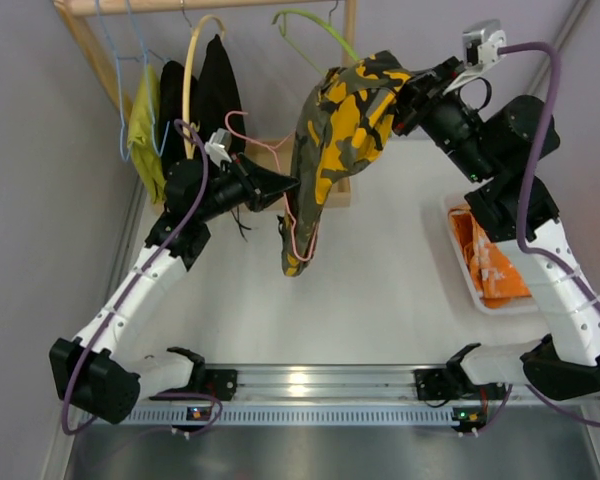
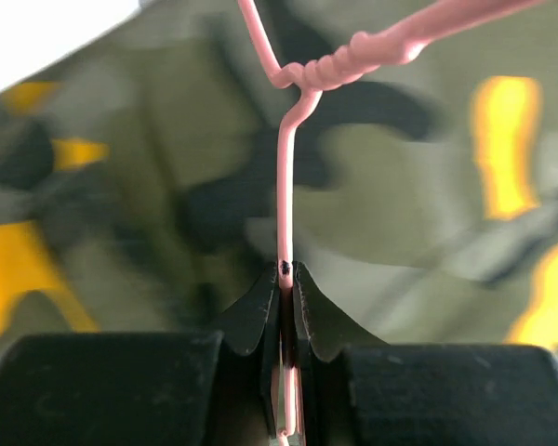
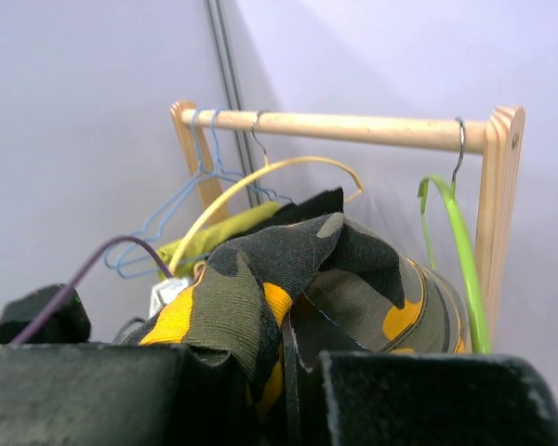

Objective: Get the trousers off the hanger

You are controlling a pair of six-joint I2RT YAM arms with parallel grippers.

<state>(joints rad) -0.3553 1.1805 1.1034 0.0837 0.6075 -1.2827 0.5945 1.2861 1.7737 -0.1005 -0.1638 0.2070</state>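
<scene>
No writing, label, brand, number or sign was legible in any view; the trousers point(image 1: 345, 110) at upper centre showed only camouflage print.

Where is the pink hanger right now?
The hanger is mid-air, centre of the top view, off the rack, pinched by the left gripper; the right gripper holds the trousers beside it.
</scene>
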